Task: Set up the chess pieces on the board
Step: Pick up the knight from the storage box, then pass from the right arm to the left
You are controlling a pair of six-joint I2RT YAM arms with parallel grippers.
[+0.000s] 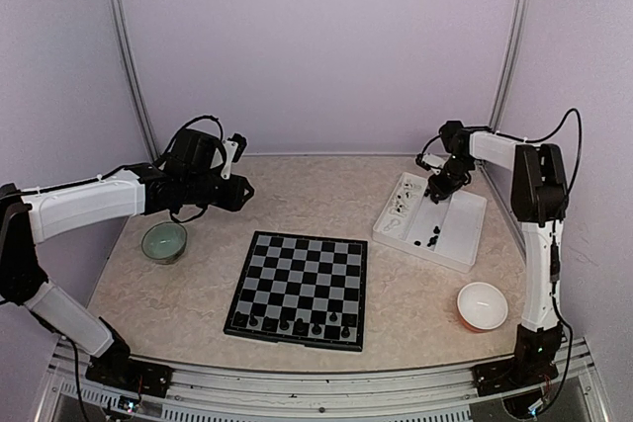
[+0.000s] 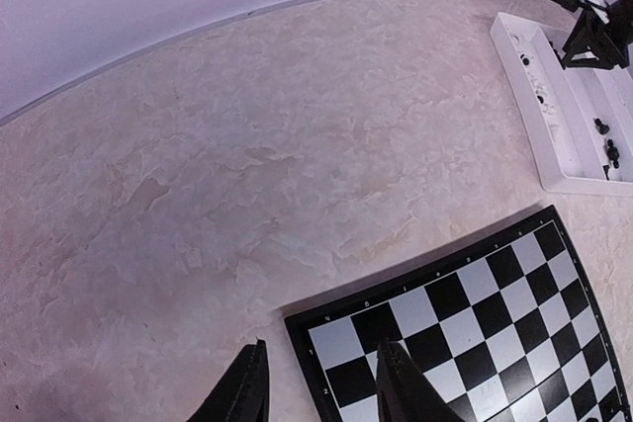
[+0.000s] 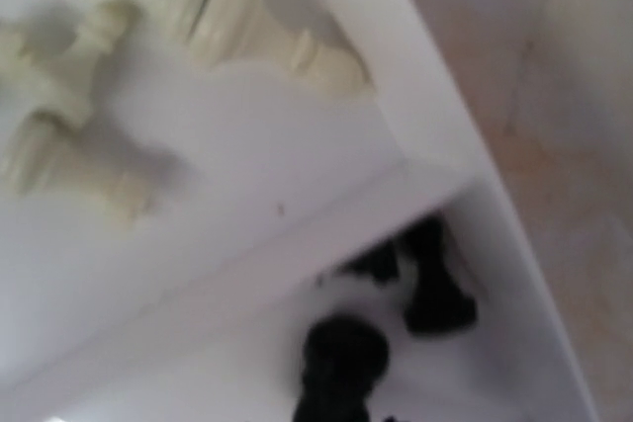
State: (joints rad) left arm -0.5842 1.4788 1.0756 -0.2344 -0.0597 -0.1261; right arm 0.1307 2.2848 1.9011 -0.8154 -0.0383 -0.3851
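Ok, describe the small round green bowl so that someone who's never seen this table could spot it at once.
Start at the flat black-and-grey checked chessboard in the middle of the top view. Off its far left corner sits a small round pale green bowl. The only other bowl, to the board's right, is white with an orange-red outside.

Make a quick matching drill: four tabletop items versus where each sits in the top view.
Items:
1. green bowl
2. white bowl
3. compartment tray
4. board

Places:
a. centre of the table
b. far right side
c. left side, beneath the left arm
d. near right, beside the right arm's base

Pairs: 1-c, 2-d, 3-b, 4-a
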